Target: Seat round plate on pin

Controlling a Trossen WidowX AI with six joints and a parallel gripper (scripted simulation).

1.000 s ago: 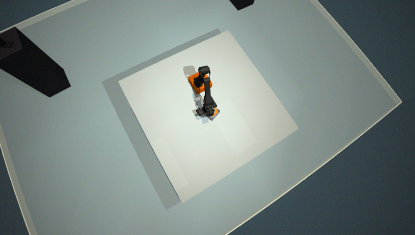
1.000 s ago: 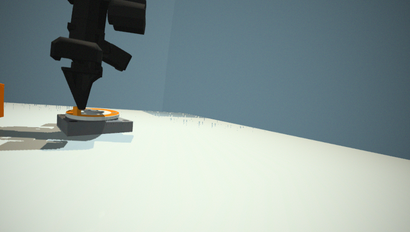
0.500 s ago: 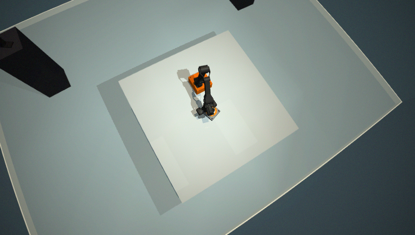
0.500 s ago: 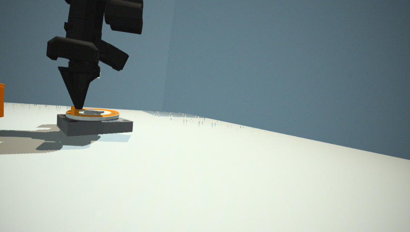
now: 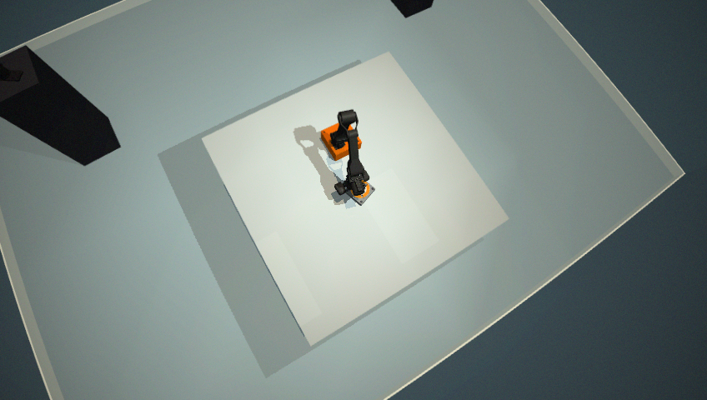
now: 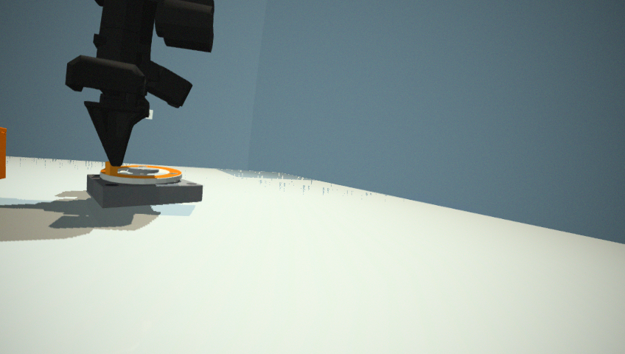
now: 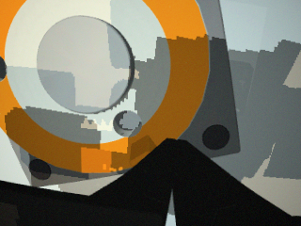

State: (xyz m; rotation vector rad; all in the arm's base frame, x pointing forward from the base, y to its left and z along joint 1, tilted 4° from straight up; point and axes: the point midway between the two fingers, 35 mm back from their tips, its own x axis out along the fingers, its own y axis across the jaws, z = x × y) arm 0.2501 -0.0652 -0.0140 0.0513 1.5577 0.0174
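My hand (image 6: 114,161) was clenched with nothing in it, fingers pressed together into one point and aimed straight down. Its tip met the orange tab (image 6: 109,167) at the left edge of the round plate (image 6: 144,173), seen from the side. The plate lay on the dark grey base (image 6: 144,193), which sat on the table (image 6: 333,271). From my wrist, the plate's orange ring (image 7: 188,56) spread out just ahead of my fingertips, its central post (image 7: 85,63) beyond them, and a small hole (image 7: 127,123) in the pale inner face lay close to the tip.
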